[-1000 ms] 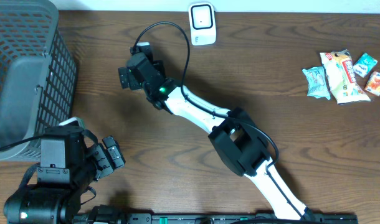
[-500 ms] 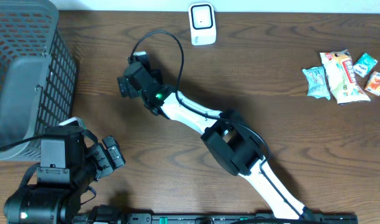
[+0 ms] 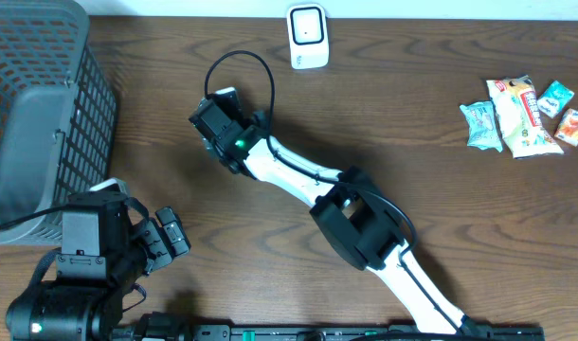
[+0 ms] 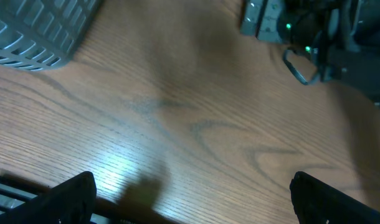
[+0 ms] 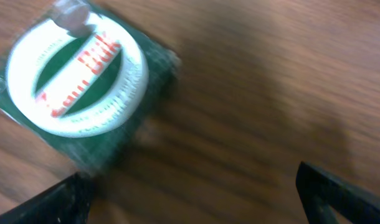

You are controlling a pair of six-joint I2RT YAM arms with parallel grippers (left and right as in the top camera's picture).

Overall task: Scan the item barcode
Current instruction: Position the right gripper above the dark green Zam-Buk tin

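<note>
A flat green packet (image 5: 75,78) with a white ring and red lettering lies on the wooden table, blurred, at the upper left of the right wrist view. My right gripper (image 5: 199,202) hangs open above the table, with the packet ahead and left of its fingers and nothing between them. From overhead that gripper (image 3: 220,121) covers the packet. The white scanner (image 3: 308,38) stands at the table's far edge. At the near left my left gripper (image 3: 168,242) is open over bare wood (image 4: 199,199) and holds nothing.
A dark mesh basket (image 3: 38,114) fills the left side, with its corner (image 4: 34,31) showing in the left wrist view. Several snack packets (image 3: 521,116) lie at the far right. The right arm (image 3: 365,223) crosses the middle of the table.
The right gripper swung slightly left and nearer, then back to the right while turning at the wrist. The left arm has not moved.
</note>
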